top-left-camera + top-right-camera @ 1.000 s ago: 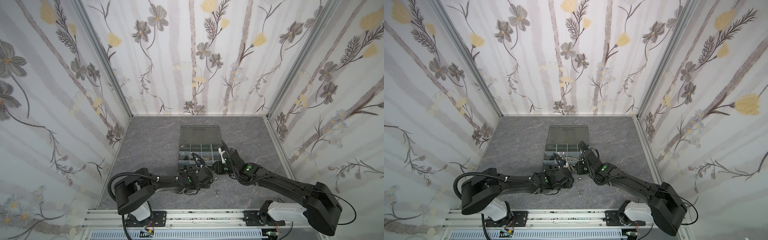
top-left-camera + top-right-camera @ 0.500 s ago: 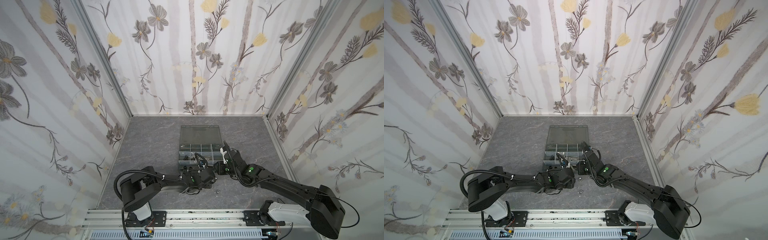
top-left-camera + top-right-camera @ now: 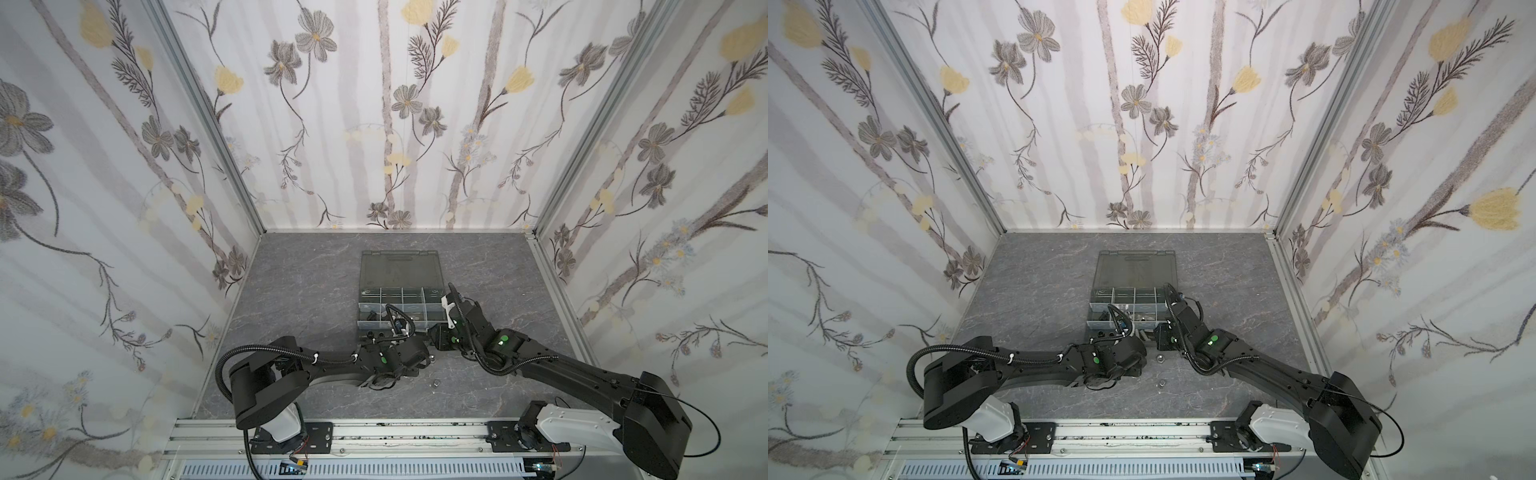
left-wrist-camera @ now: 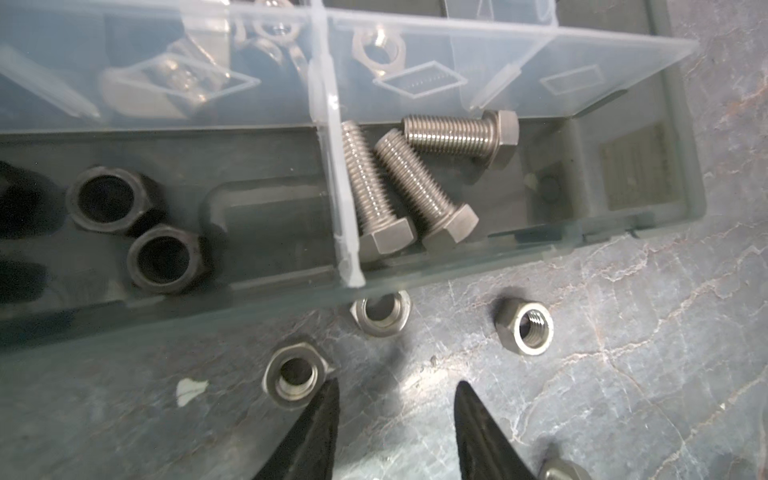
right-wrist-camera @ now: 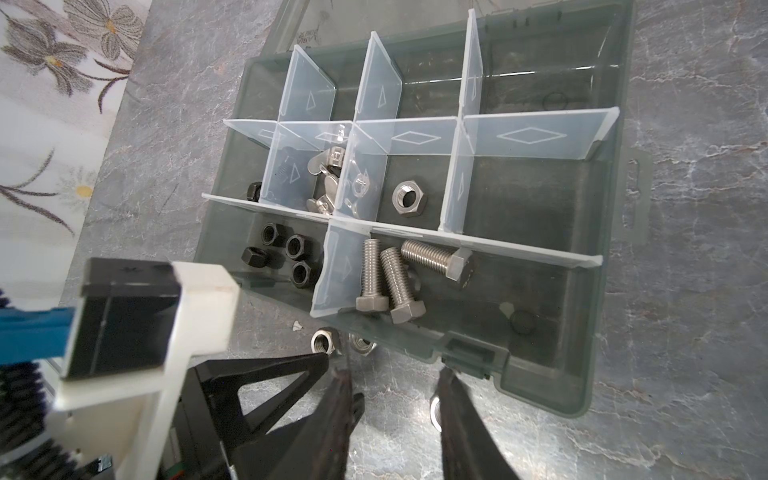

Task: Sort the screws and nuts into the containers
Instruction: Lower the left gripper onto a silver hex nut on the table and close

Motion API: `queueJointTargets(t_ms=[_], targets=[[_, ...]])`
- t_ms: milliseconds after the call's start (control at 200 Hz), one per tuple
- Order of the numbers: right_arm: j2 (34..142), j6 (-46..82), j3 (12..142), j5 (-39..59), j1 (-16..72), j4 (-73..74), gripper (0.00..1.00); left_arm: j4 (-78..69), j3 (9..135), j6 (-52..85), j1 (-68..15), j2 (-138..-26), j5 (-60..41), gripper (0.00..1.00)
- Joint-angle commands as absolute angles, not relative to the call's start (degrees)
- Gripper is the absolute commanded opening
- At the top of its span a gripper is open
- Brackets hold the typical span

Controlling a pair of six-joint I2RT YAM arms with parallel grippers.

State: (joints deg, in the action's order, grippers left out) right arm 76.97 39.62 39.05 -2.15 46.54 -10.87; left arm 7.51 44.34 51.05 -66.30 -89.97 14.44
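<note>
Item: silver nuts (image 4: 296, 376), loose on table (image 4: 623, 374), 6 o'clock of box (image 5: 540, 208). None moved this past second; sorting stalled. My left gripper (image 4: 397, 384): half-open, empty, one finger (image 4: 316, 424) at a nut's edge. My right gripper (image 5: 395, 374): narrower, empty.

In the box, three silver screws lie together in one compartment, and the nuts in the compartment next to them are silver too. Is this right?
Not quite. The three silver screws do lie together in one compartment, but the nuts next to them are black, not silver. The right wrist view shows this plainly.
</note>
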Motion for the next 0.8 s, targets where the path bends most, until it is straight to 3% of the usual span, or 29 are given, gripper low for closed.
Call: queueJointTargets(t_ms=[0, 310, 795], targets=[[77.3, 40.1, 39.1, -3.1, 46.7, -10.6, 0.36, 9.9, 43.6, 51.8, -66.4, -87.8, 17.9, 0.48], [76.8, 40.3, 39.0, -2.9, 46.6, -10.7, 0.36, 10.8, 41.3, 50.6, -63.6, -86.5, 18.9, 0.49], [76.9, 39.7, 40.1, -2.9, 46.7, -11.8, 0.36, 10.8, 45.9, 46.7, -63.4, -93.9, 17.3, 0.48]])
